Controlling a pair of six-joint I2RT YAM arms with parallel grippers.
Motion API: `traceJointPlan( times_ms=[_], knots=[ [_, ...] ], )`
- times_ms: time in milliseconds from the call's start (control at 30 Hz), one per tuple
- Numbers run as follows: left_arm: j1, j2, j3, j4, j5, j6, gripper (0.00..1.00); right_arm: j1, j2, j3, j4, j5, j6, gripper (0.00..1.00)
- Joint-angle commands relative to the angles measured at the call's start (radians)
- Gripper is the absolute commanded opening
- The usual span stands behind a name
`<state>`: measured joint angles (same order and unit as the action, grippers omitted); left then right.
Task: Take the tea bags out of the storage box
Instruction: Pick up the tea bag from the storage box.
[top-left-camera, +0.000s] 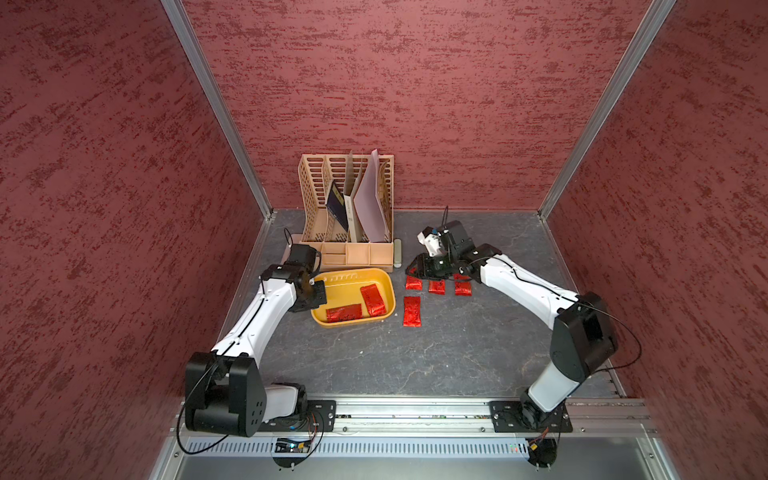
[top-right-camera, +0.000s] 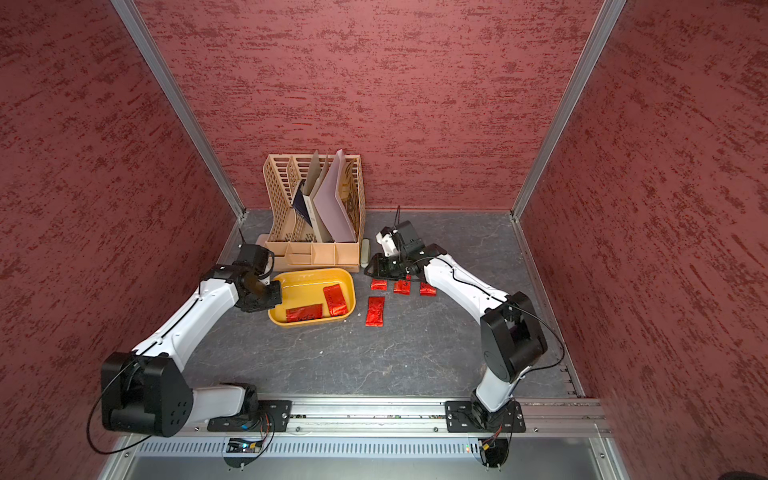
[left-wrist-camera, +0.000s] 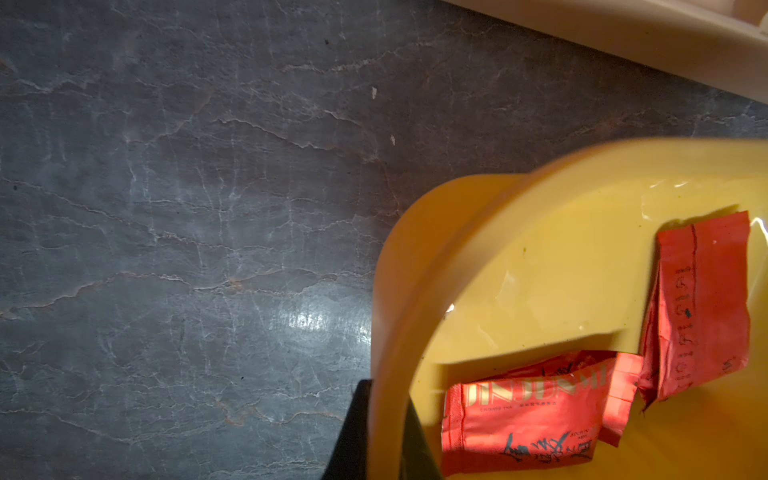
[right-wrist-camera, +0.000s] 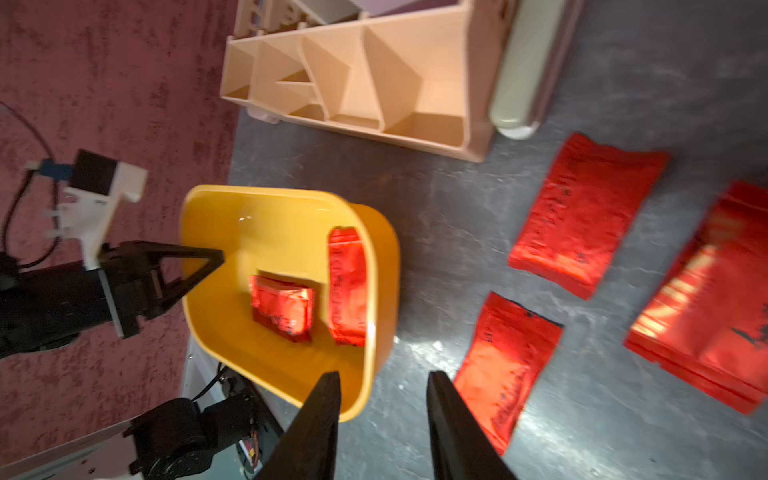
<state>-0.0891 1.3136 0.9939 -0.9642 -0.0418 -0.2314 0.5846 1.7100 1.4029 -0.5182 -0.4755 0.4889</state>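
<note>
Foil tea bags (top-left-camera: 373, 300) look slippery; left gripper (top-left-camera: 319, 295) clamps the storage box (top-left-camera: 345, 291); I'd edge-pinch with my empty, half-open right gripper (right-wrist-camera: 384, 376).

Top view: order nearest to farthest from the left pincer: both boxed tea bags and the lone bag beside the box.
1. Crosswise tea bag, front of the storage box.
2. Lengthwise tea bag, box's right side.
3. Lone tea bag, outside, farther right.

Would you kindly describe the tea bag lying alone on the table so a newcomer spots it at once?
Find the tan slotted organizer at the back wall, then the yellow storage box in front of it. On the table right of the box lies one red foil tea bag. Unlike the three bags in a row behind it, it lies alone, nearest the front.
</note>
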Motion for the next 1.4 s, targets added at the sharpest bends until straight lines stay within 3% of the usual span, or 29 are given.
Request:
traceJointPlan(
  times_ms=[0,333,533,733,1000,1267,1367],
  knots=[
    [-0.001,-0.013,-0.001,0.028,0.02,-0.009,0.0,0.109,0.094,0.139,-0.146,0.055,-0.042,0.36],
    [-0.004,-0.014,-0.002,0.027,0.022,-0.007,0.0,0.257,0.372,0.47,-0.386,0.322,-0.091,0.32],
    [-0.004,-0.016,-0.002,0.029,0.023,-0.007,0.0,0.258,0.457,0.537,-0.427,0.375,-0.097,0.44],
    [-0.004,-0.016,-0.003,0.028,0.021,-0.008,0.0,0.28,0.543,0.605,-0.482,0.364,-0.089,0.5],
    [-0.004,-0.013,-0.003,0.028,0.022,-0.008,0.0,0.316,0.581,0.615,-0.437,0.262,-0.031,0.51],
    [-0.005,-0.011,-0.001,0.029,0.023,-0.008,0.0,0.33,0.5,0.564,-0.284,0.095,-0.051,0.5],
    [-0.006,-0.012,-0.002,0.029,0.023,-0.008,0.0,0.328,0.465,0.549,-0.247,0.098,-0.081,0.51]
  ],
)
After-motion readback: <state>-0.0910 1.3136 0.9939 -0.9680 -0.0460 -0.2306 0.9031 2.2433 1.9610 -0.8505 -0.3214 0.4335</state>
